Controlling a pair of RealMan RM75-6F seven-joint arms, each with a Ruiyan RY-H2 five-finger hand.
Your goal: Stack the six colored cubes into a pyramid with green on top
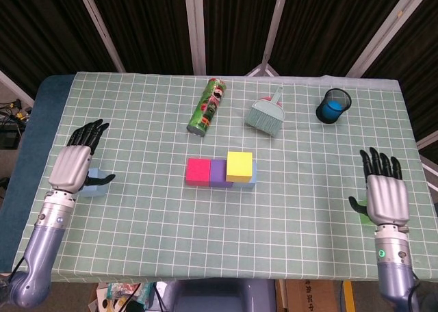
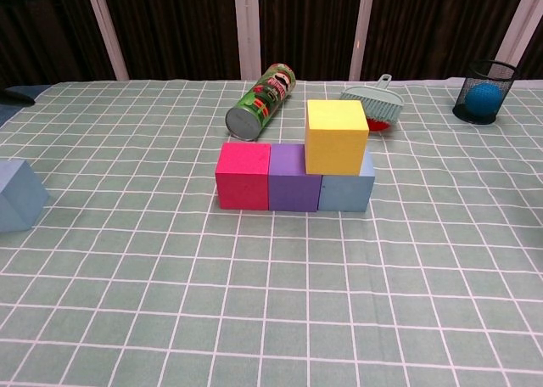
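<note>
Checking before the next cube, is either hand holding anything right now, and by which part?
Neither: the left hand hovers over the light blue cube, the right hand over the green cube, both with fingers extended.

Base row touching: pink cube, purple cube, blue cube. Yellow cube sits on blue/purple seam. Light-blue cube far left. Green cube mostly hidden, far right.

A robot test room, like a lab.

The bench wears a green cloth with white squares. Dark curtains with metal poles hang behind it. Odd test things sit around: a chip can, a small brush, a mesh cup, and bright blocks.
</note>
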